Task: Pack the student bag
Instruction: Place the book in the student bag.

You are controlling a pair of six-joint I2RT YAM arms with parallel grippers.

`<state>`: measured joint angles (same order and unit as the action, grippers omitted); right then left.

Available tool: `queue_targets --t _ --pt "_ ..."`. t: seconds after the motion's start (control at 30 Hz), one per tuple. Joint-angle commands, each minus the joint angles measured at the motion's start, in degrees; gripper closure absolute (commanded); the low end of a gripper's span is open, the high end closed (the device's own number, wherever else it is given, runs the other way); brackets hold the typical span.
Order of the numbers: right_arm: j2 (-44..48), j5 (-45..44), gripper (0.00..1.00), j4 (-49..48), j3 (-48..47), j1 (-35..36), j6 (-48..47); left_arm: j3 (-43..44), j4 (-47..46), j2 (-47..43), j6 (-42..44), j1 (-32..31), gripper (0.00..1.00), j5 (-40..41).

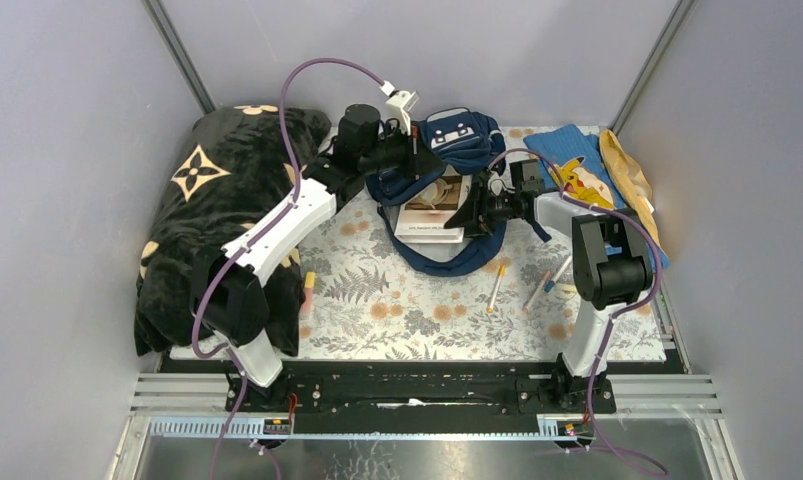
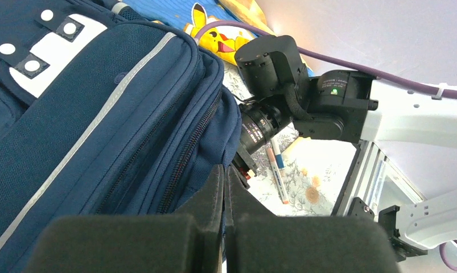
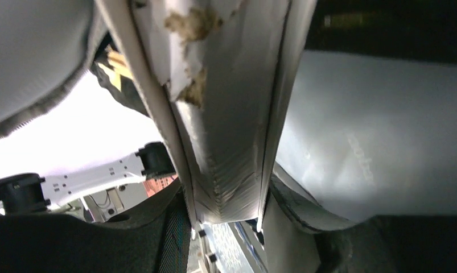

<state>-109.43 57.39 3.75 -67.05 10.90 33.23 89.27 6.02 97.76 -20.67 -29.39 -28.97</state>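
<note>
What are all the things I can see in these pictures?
student bag: one, navy blue, back middle of the table
books: a small stack, white and cream, lying in the opened bag
blanket: one, black with tan flowers, left side
cloth: one, light blue with a yellow cartoon figure, back right
yellow thing: one, mustard, right of the cloth; I cannot tell what it is
pens: three, pale with coloured ends, loose, front right of the bag
table cover: one, white with leaf and flower print, under everything
left gripper: black, fingers pressed together at the bag's edge
right gripper: black, at the books; open or shut unclear
</note>
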Motion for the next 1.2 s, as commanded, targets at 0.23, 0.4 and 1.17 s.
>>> queue_targets --t 0.23,0.4,1.17 --pt "3.2 2.7 0.63 14.3 -2.0 -0.5 -11.9 -1.2 -8.2 -3.5 0.5 0.5 1.0 -6.4" --pt "0.7 -3.6 0.37 8.3 -7.9 -0.6 -3.2 -2.3 -9.4 -3.7 -0.7 0.5 1.0 -9.6" --pt "32.4 -37.2 0.04 -0.6 17.0 5.1 -1.1 -3.3 -12.2 -4.9 -3.7 0.4 1.0 -8.7"
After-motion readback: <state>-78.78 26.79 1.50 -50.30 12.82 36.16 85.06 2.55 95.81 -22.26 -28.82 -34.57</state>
